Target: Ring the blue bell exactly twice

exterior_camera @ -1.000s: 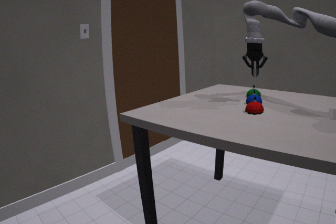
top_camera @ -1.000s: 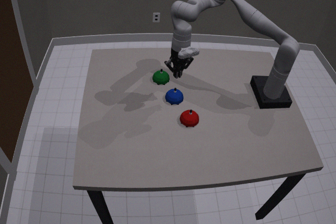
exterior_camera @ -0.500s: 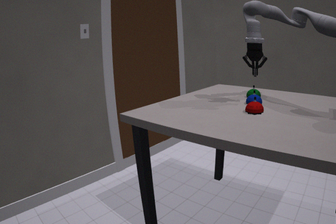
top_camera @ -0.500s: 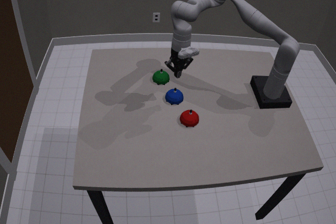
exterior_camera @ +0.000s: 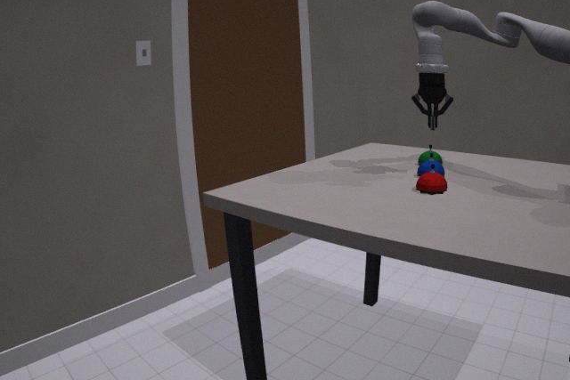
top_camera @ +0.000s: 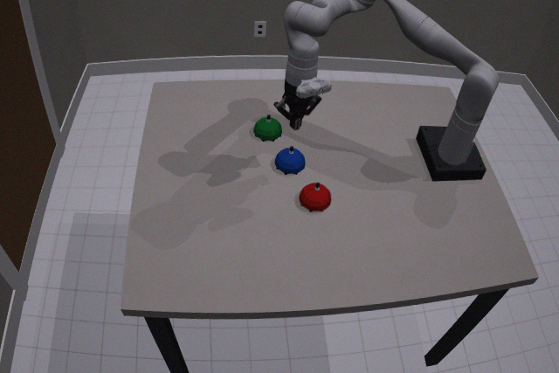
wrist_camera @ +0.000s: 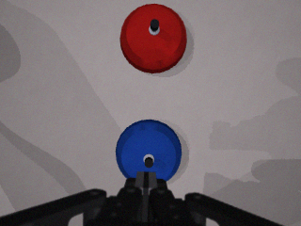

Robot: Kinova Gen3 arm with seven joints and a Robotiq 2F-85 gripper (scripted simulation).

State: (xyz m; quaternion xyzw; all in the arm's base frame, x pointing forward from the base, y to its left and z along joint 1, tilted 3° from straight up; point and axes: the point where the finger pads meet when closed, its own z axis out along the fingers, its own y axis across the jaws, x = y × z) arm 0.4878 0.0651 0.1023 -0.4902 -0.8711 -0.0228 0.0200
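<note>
Grey walls, a brown door (exterior_camera: 246,104) and pale floor tiles surround a matte beige table (top_camera: 225,269) on dark legs, where three smooth dome-shaped bells stand in a diagonal row, each topped by a small dark button stem. Between the green bell (top_camera: 267,128) and the red bell (top_camera: 314,196), near the table's middle, sits the blue bell (top_camera: 289,161), a glossy round dome whose button (wrist_camera: 149,161) shows a pale ring in the wrist view. Hanging above the bells, clear of them, the black gripper (exterior_camera: 432,125) has its fingers pressed together on nothing.
</note>
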